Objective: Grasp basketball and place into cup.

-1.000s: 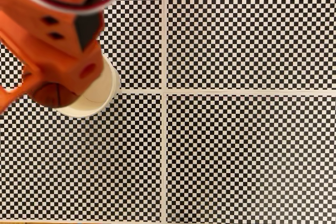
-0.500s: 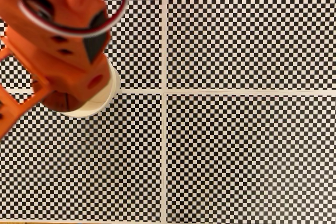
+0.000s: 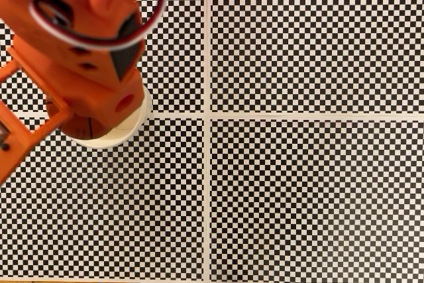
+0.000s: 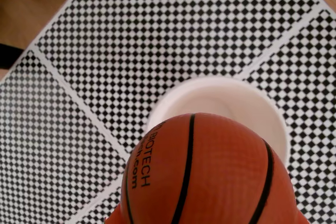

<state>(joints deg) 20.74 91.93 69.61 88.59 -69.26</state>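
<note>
Basketball (image 4: 207, 174) fills the lower part of the wrist view, orange with thin black seams and dark lettering down its side, sitting right over the mouth of the cup (image 4: 252, 103). Whether it touches the rim I cannot tell. In the fixed view only a dark orange sliver of the ball (image 3: 81, 126) shows under the arm (image 3: 79, 57), over the cup's opening. The gripper (image 4: 207, 216) has hold of the ball; just small orange tips peek out at either side beneath it, so how wide it stands is set by the ball. The cup (image 3: 129, 124) is cream-white and upright, mostly hidden by the arm in the fixed view. It stands on the checkered mat (image 3: 311, 197) covering the bench, just left of where the mat's white lines cross.
</note>
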